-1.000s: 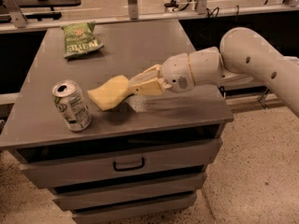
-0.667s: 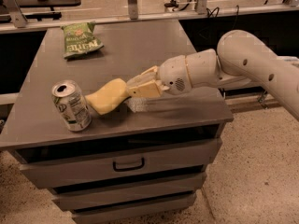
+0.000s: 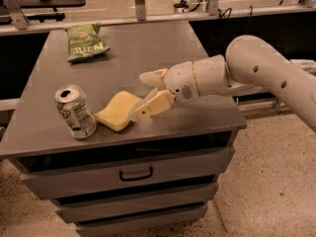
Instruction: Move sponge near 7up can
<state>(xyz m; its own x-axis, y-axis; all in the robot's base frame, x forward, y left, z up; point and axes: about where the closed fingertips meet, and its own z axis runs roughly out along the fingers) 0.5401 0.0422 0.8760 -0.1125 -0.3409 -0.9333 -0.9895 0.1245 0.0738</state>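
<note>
The pale yellow sponge [image 3: 117, 111] lies flat on the grey cabinet top [image 3: 143, 53], just right of the 7up can [image 3: 75, 111], which stands upright near the front left corner. A small gap separates sponge and can. My gripper [image 3: 146, 94] is right of the sponge with its fingers spread open. One finger [image 3: 152, 105] is at the sponge's right end, the other [image 3: 154, 77] is raised above the table. The gripper holds nothing.
A green chip bag [image 3: 85, 42] lies at the back left of the cabinet top. The cabinet has drawers [image 3: 133, 172] below its front edge. My white arm [image 3: 256, 68] reaches in from the right. Speckled floor lies to the right.
The gripper has let go of the sponge and opened. The sponge now rests flat on the table beside the can instead of being held tilted.
</note>
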